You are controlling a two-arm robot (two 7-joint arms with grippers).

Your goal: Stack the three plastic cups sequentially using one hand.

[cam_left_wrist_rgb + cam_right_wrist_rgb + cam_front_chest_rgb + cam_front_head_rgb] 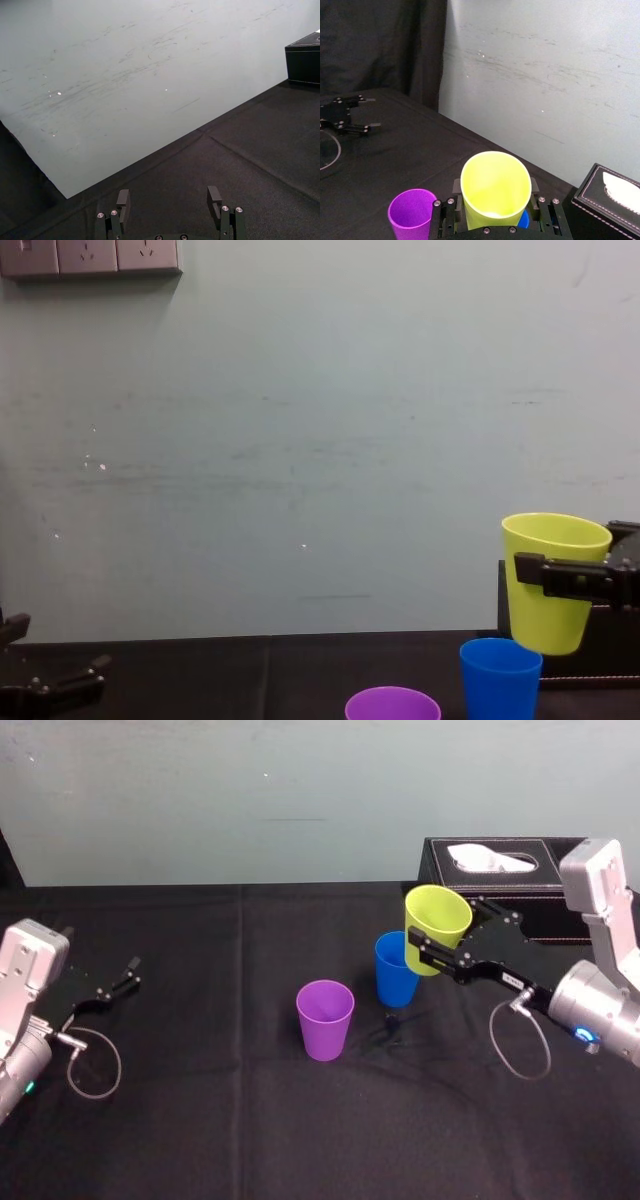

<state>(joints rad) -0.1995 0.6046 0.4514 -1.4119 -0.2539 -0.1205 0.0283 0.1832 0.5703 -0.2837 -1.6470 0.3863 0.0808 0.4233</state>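
**Yellow-green cup held aloft beside the blue one**

The right gripper (445,927) reaches in from the right with its fingers (566,578) clenched on the yellow-green cup (437,918), one on each side of the cup's wall a little below the rim. The cup is clear of the black surface (200,1120), mouth up and leaning slightly. From the chest, its base hangs at about the height of the blue cup's rim and to the right of it; it is not inside.

The blue cup (397,976) stands upright on the surface, just left of and farther back than the lifted cup. The purple cup (325,1019) stands upright too, apart from the blue one, to its left and nearer the robot. Both are open-mouthed with nothing in them.

A black tissue box (497,872) sits at the far right, behind the held cup.

The left gripper (118,985) rests low over the surface at the far left, well away from the cups, its fingers (123,200) spread apart and grasping nothing.
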